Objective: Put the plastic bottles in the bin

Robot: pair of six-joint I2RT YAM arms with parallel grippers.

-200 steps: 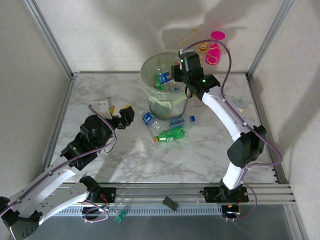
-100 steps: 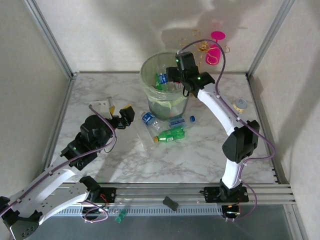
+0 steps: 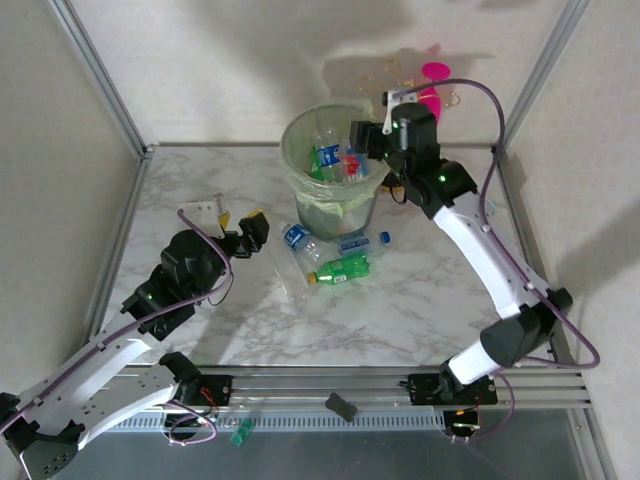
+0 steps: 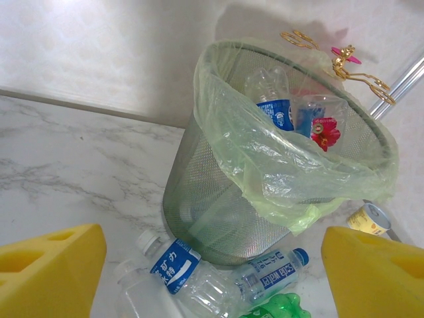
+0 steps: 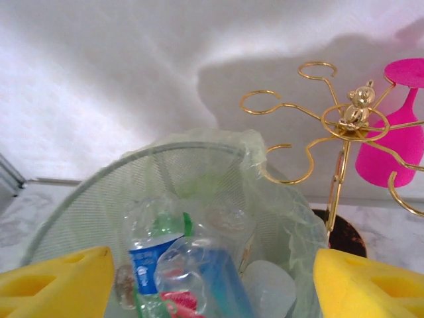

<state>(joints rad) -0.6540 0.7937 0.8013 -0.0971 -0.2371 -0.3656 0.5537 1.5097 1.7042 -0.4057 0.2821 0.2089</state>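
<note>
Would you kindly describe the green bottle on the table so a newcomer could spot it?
On the table, find the pale green bin. Just before it lie clear, blue-labelled bottles. The green bottle among them alone is green, with a yellow cap.

left arm (image 3: 100,362) / right arm (image 3: 476,242): white links, black joints | cables (image 3: 497,105): purple | claw pads (image 4: 46,265): yellow
</note>
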